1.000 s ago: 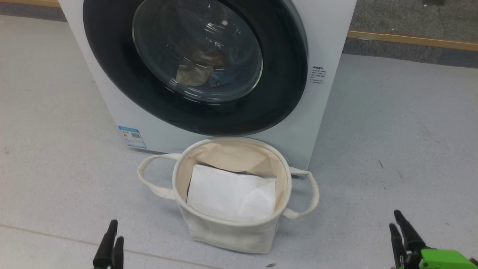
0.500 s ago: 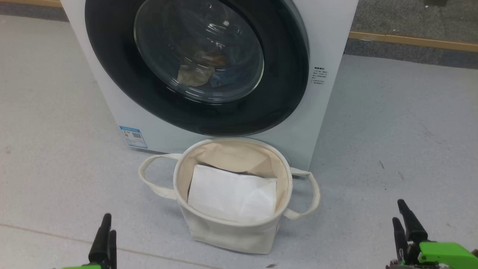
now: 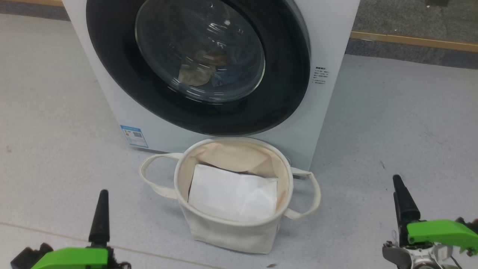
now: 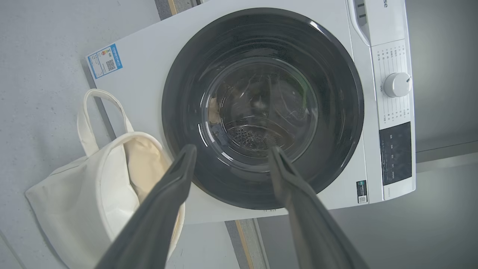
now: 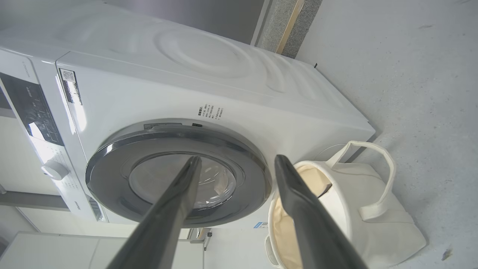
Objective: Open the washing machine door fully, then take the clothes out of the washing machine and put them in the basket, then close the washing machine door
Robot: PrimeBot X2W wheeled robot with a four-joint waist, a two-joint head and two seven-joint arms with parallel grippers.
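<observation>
Jaws spread, left and right; left wrist view shows the knob, head view the basket's white sheet.

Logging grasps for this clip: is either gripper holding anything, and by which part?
Nothing is held. The left gripper and right gripper both stand open and empty, apart from the washing machine door and the basket.

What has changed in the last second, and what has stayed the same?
Both the left gripper and the right gripper have risen up the head view, toward the washing machine; both stand open, holding nothing. The washing machine door stays shut, the clothes inside, the basket in front.
</observation>
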